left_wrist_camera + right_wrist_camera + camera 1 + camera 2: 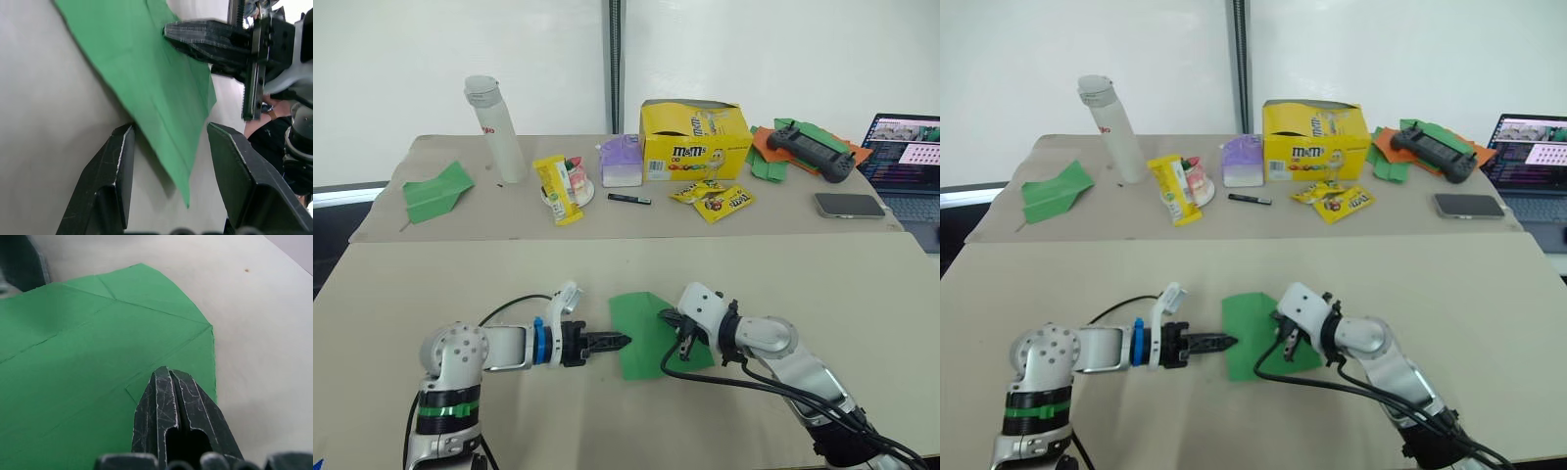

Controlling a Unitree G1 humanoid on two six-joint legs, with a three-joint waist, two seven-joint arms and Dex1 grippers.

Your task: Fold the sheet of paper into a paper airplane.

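from the head camera, i see the sheet of paper (pixel 643 333) flat on the near surface (pixel 822 284) between both hands. in my left wrist view, the left hand (pixel 168 147) is open at the sheet's edge. in my right wrist view, the right hand (pixel 168 377) is closed, fingertips pressing the paper.

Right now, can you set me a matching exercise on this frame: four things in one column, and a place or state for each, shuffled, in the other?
Things:
1. sheet of paper
2. left hand
3. right hand
4. yellow candy box

Places or states:
A. fingers closed, tips down on the green sheet
B. on the far table, beside a purple carton
C. lying on the near table, between both hands
D. fingers open at the sheet's edge

Pairs: 1-C, 2-D, 3-A, 4-B
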